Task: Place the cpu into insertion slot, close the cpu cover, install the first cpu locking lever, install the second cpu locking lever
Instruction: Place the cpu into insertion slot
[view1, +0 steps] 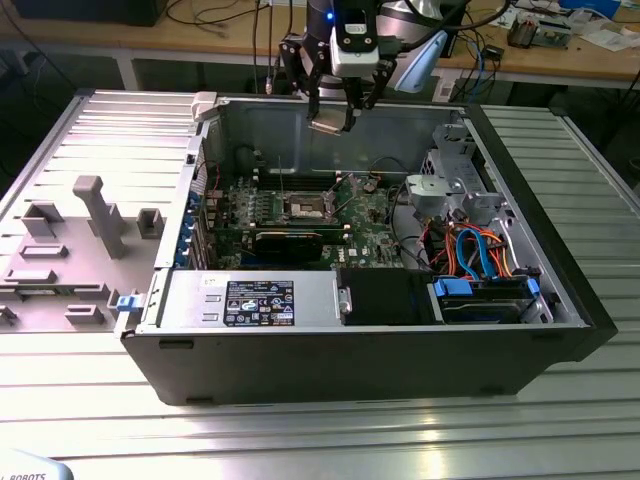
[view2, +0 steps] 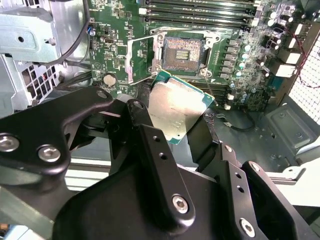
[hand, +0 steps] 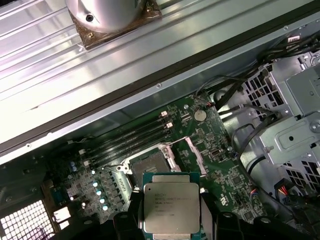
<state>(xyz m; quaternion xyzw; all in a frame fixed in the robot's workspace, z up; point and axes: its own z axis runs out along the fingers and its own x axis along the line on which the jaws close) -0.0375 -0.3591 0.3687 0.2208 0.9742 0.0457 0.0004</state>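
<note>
Quick status from my end: the tool (view1: 334, 116) is clamped on the cpu (view1: 330, 125), one finger on each of two opposite edges, and the chip hangs flat with its metal top showing to both wrist views. It's high up, over the far wall of the computer case (view1: 350, 350), well apart from the board.

The bit that matters is where the insertion slot (view1: 308, 208) sits relative to the chip. In the exterior view it's down inside the case, nearer the camera and a touch toward the exterior view's left. In the second wrist view the slot (view2: 182, 50) is bare, dark centre exposed, just past the chip's (view2: 177, 107) far edge. The chip looks turned a little against the slot's square outline, as far as I can judge.

The cpu cover (view2: 130, 62) is swung open, standing beside the slot, so nothing lies across the opening. Around it: memory slots (view2: 200, 10) on one side, a black card (view1: 290, 240) on the near side, and the drive cage (view1: 450, 190) with cables (view1: 475, 255) off to the exterior view's right — none of it right over the slot.
</note>
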